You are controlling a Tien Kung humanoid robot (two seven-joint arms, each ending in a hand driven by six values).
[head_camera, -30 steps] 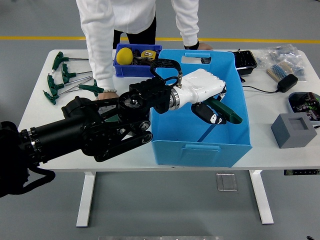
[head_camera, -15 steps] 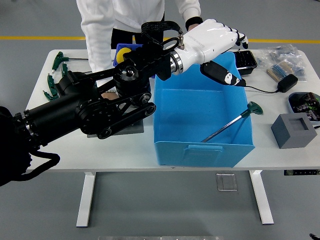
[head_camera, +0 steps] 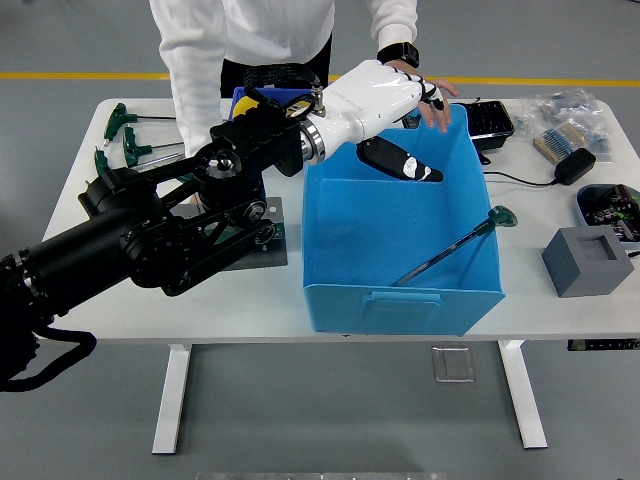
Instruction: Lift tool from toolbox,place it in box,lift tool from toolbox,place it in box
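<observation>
My left hand over far-left corner of box, above its rim. Fingers loosely extended, holding nothing. Tool lies inside box, green handle up against right wall, shaft slanting down toward front. Toolbox behind my forearm, mostly hidden. More green-handled tools on tabletop at far left. Person's hand rests on box's far rim.
</observation>
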